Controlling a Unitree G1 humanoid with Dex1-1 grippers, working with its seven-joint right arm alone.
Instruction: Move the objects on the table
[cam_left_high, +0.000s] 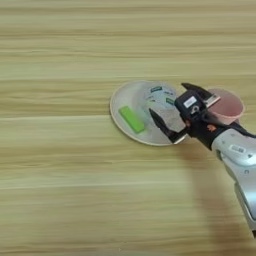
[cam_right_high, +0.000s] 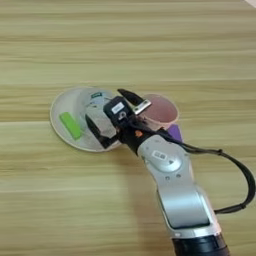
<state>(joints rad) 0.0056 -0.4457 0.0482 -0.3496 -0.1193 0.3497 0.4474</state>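
1. Landmark: round beige plate sits on the light wooden table, right of centre in the left eye view, left of centre in the right eye view.
2. Small green block lies flat on the plate, in its left half, long axis slanted; all of it inside the rim.
3. Clear tape roll with green-white label lies on the plate's right half, beside the green block but apart from it; its near side is hidden by the gripper.
4. Pink cup stands upright just off the plate's right rim, mouth up; whether it touches the rim, can't tell.
5. Small purple block is on the table on the cup's near side, right of the plate, partly hidden by the arm; seen in the right eye view only.
6. Right gripper is over the plate's right half, at the tape roll. Two black fingers spread wide: one over the plate's near-right rim, the other toward the cup's side. Roll sits between them; no clear contact, nothing gripped.
7. Silver forearm comes in from the bottom right, crossing the table on the near side of the plate and cup; a black cable loops out right of the arm.
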